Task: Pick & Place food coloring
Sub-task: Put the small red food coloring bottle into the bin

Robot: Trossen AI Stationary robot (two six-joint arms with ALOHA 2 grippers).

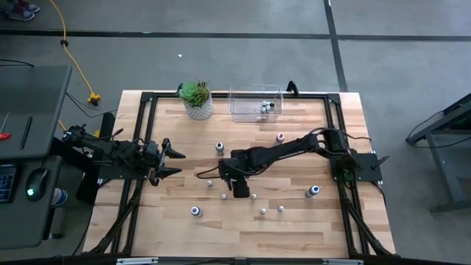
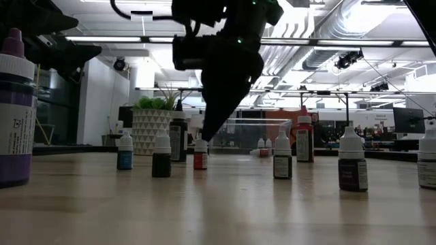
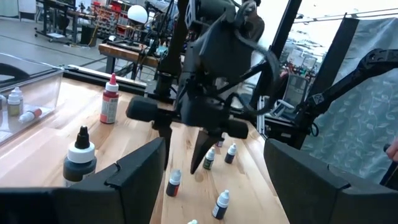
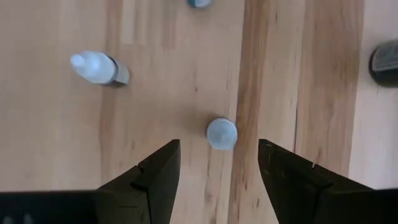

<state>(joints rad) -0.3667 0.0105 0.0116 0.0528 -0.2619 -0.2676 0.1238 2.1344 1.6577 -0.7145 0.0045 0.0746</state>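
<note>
Hovering spread over one small upright food coloring bottle (image 4: 221, 133) mid-table, the right hand (image 4: 219, 163) is lining up; light, rigid and tippy, it likely wants gripping around its body.

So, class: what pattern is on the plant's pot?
White with a raised geometric diamond pattern; the pot shows best in the low view.
</note>
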